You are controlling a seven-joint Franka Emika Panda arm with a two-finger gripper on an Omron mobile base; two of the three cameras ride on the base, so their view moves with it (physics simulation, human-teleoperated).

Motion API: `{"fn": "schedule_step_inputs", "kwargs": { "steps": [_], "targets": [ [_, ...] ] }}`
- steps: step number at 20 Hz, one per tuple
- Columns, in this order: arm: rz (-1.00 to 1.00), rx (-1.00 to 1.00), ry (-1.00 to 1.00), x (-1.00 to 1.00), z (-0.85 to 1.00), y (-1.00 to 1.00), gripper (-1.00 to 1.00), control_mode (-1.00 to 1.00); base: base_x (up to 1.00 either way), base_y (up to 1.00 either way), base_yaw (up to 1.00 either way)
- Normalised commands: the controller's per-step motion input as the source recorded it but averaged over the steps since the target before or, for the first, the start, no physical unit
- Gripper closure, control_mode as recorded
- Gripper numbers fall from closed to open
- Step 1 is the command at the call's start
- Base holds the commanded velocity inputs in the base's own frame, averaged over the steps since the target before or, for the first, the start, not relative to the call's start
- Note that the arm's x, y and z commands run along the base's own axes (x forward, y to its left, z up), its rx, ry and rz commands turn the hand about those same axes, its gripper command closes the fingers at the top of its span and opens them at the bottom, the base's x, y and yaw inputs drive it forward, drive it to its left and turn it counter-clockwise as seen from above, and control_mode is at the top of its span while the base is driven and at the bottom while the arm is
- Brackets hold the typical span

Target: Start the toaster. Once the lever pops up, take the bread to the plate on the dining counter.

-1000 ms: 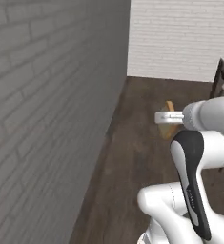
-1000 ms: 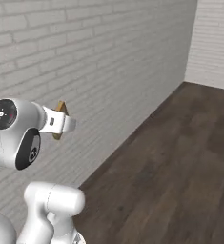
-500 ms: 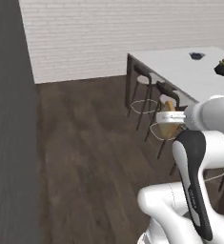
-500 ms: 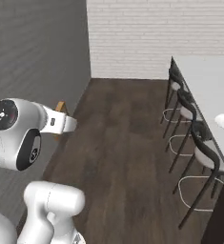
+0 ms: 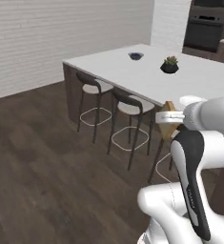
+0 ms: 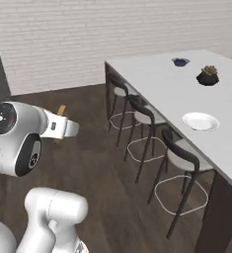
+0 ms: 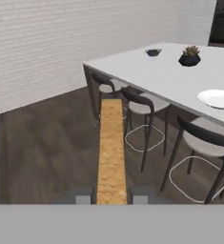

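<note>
Tan toast, the bread (image 7: 111, 152), sits nearest of all, clamped edge-on between the two dark finger tips of the gripper (image 7: 111, 195) in the hand view, so that only its thin crusty edge runs away from the camera. From the left base view the same slice (image 5: 169, 119) pokes out past the white wrist as a small tan wedge, held up in the air near the edge of the island; from the right base view a sliver of it (image 6: 61, 109) shows above the hand.

Dark wood floor (image 6: 102, 168) lies beneath, bare planks running back to the wall.

Further out, three black-framed stools (image 6: 184, 160) with pale seats stand in a row along the near long side of the dining counter (image 6: 172, 86), tucked partly under its edge. On that white top the plate (image 6: 200, 121) lies flat toward the near end, well apart from the held slice. Beyond it sits a small potted plant (image 6: 208, 75) in a dark pot, and further still a little dark bowl (image 6: 179, 62).

At the very back a white brick wall (image 6: 88, 39) closes the room, and in the left base view a dark built-in oven (image 5: 206, 28) stands behind the far right end of the island.
</note>
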Motion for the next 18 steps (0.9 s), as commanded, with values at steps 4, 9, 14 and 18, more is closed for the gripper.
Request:
{"fn": "schedule_step_inputs", "kwargs": {
  "steps": [4, 9, 14, 18],
  "targets": [
    [0.00, 0.00, 0.00, 0.00, 0.00, 0.00, 1.00, 1.00, 0.99, 0.52, -0.55],
    [0.00, 0.00, 0.00, 0.00, 0.00, 0.00, 1.00, 1.00, 0.99, 0.29, -0.56],
    [0.00, 0.00, 0.00, 0.00, 0.00, 0.00, 1.00, 1.00, 0.92, 0.32, -0.60],
    [0.00, 0.00, 0.00, 0.00, 0.00, 0.00, 1.00, 1.00, 0.76, 0.34, -0.66]
  ]
}}
